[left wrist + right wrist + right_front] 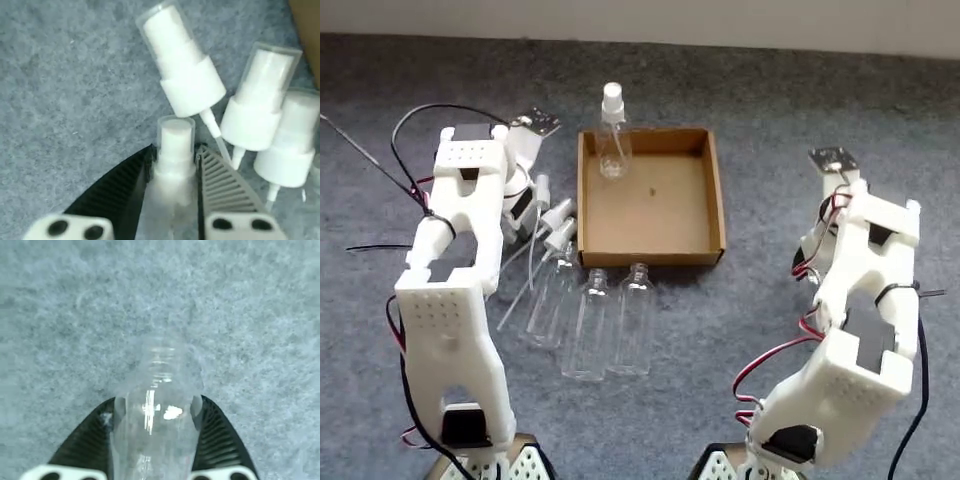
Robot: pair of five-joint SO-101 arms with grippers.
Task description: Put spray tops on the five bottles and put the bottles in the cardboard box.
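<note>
The left gripper [175, 151] is clamped on a white plastic spray top with a clear cap [174, 132], cap end pointing out past the jaws. The right gripper [157, 402] grips a clear plastic bottle [160, 385], open neck leading outward. Top and neck sit well apart, with the brown cardboard box [716, 200] farther off between the arms.

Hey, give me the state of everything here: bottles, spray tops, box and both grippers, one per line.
Capped bottle: upright in the box, top on.
Cardboard box: open, holding that bottle.
Three bottles: lying on the carpet, no tops.
Loose spray tops: three, lying down.
Left gripper: shut on a spray top.
Right gripper: shut on an uncapped bottle.
</note>
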